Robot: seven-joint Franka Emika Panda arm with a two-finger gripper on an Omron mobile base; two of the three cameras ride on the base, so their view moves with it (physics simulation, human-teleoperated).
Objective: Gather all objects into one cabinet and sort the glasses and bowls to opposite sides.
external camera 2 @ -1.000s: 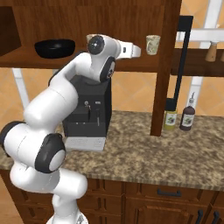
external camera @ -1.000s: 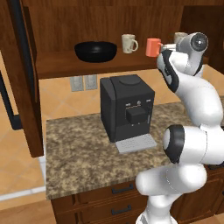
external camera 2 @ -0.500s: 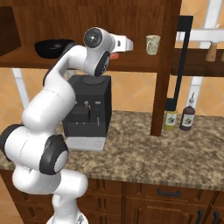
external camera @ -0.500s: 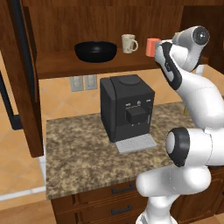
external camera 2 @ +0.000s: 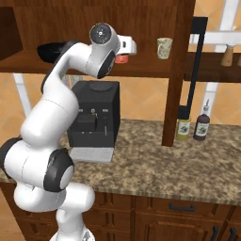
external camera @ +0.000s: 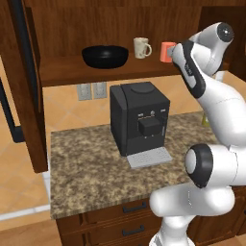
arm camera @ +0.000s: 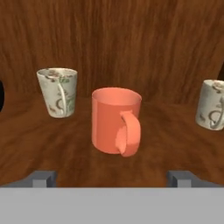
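1. White Franka arm reached up to the shelf of the large dark reddish-brown wooden cabinet (external camera: 72,72); two-finger gripper (arm camera: 111,178) sat just short of the plain coral-orange handled mug (arm camera: 116,126).
2. Hand view: the two grey fingertips (arm camera: 41,178) stood wide apart at the bottom, one on each side of the orange mug and clear of it. Jaws were spread, holding nothing.
3. Orange mug stood upright on the cabinet shelf, handle turned toward the camera. Left base view showed it (external camera: 167,51) just beside the arm's wrist.
4. Cream-beige printed handled mug (arm camera: 57,92) stood upright behind and left of the orange mug in the hand view, apart from it. Same mug in left base view (external camera: 141,47), between the bowl and the orange mug.
5. Second cream-beige printed mug (arm camera: 212,105) was at the right edge of the hand view, upright, partly cut off. Right base view had it (external camera 2: 164,47) on the shelf, well apart from the gripper.
6. Wide shallow glossy black bowl (external camera: 105,55) sat on the same shelf, at the left end, near the first cream mug but not touching.
7. Black boxy coffee machine (external camera: 139,123) stood on the speckled brown granite counter (external camera: 86,178) under the shelf.
8. Two sauce bottles (external camera 2: 192,127) stood on the counter to the right of the cabinet's side wall, next to the long black door handle (external camera 2: 194,66).
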